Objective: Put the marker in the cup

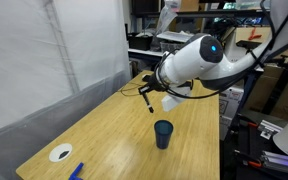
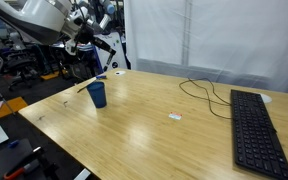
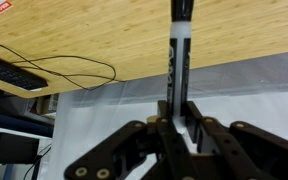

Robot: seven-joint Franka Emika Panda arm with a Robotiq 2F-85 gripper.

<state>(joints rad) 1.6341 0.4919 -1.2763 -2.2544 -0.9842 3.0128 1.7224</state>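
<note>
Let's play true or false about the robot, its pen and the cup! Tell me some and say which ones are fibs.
1. The pincer is squeezing the marker. True.
2. The marker is inside the cup. False: the pincer holds it up in the air, outside the cup.
3. The cup is red. False: it is dark blue.
4. A black keyboard lies on the table. True.
5. The cup has tipped over. False: it stands upright on the table.
</note>
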